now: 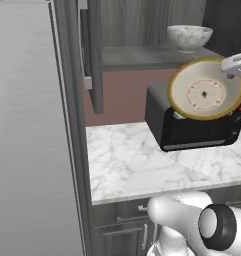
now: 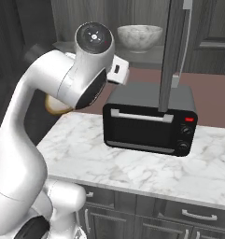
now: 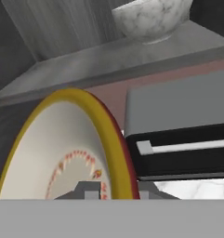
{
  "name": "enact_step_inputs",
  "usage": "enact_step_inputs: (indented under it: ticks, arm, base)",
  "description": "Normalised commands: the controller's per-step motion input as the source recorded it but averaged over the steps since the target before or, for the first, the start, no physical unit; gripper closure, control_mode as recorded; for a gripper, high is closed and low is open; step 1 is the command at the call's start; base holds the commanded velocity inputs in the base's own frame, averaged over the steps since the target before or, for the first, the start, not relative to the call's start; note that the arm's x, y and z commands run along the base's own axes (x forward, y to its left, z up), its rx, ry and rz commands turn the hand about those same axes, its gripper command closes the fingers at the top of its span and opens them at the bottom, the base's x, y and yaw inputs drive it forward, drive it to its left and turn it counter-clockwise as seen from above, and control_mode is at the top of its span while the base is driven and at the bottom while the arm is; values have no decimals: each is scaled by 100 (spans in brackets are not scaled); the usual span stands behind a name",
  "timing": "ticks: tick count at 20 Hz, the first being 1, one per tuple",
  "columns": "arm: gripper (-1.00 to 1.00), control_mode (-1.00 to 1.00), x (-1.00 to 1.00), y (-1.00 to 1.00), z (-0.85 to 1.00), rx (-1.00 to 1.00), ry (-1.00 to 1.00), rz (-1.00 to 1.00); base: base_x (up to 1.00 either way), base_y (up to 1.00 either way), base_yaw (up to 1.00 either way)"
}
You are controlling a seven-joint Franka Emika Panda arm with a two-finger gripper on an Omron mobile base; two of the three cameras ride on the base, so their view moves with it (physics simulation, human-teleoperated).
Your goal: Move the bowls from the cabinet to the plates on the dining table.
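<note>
Above the marble worktop (image 1: 142, 160), in front of the open cabinet (image 1: 142, 55), I have the cream bowl (image 1: 204, 90) pinched by its yellow-tan rim and tipped steeply on edge, its hollow facing the left base camera. The gripper (image 3: 114, 191) is nearly closed, its two dark tips clamped on either side of the rim as the hand view shows. The marbled bowl (image 1: 189, 36) sits upright on the cabinet shelf (image 3: 118, 62), well apart from the one I hold.

I judge the cream bowl stiff, glazed and breakable: light enough for a rim pinch, but slick, so hanging on edge it could pivot or slide between the pads. A hold deeper over the rim wall would feel safer to me than one on the lip alone. The marbled bowl looks deeper and rounder; its rim is again the only place thin enough to take.

Much is concealed. From the right base view my own arm covers nearly all of the held bowl, leaving a tan sliver. The black toaster oven (image 2: 150, 122) stands behind it. Exactly how far the pads reach over the rim I cannot make out.
</note>
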Motion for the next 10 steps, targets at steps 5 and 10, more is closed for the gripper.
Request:
enact_step_inputs:
  ticks: [5,10]
  arm:
    - [100,-100,-48,0,-43,-1,0,0]
    - [100,-100,-38,0,-31,4,0,-12]
  base:
    - [0,0,0]
    - [0,0,0]
